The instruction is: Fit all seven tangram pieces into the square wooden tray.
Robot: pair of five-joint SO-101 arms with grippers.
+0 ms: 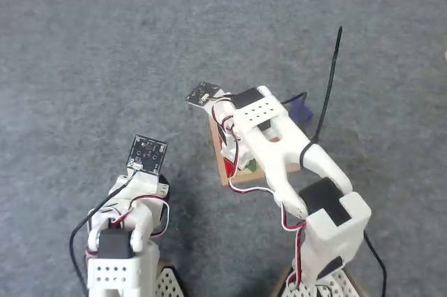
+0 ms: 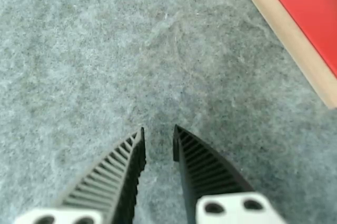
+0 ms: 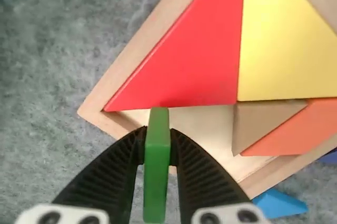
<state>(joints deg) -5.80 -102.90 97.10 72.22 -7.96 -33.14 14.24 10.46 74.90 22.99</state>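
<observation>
The right gripper (image 3: 158,132) has its fingers clamped on a green piece (image 3: 157,182), held on edge just above the near corner of the wooden tray (image 3: 147,42). Just past the fingertips lies a bare strip of tray floor (image 3: 200,124). Beyond that sit the red triangle (image 3: 195,60), yellow triangle (image 3: 279,39), tan piece (image 3: 260,121) and orange piece (image 3: 300,134).

Outside the rim, a blue piece (image 3: 276,203) lies on the grey tabletop (image 2: 105,50), and a purple piece (image 1: 300,110) shows at the tray's far side. The left gripper (image 2: 159,129) hangs low over the tabletop beside the tray, its fingers slightly apart and empty.

The step in hand looks like seating the green piece. The next move calls for tipping it flat and turning it to match the bare gap.

By count there is one tray and seven pieces: four seated, one held, two outside.
</observation>
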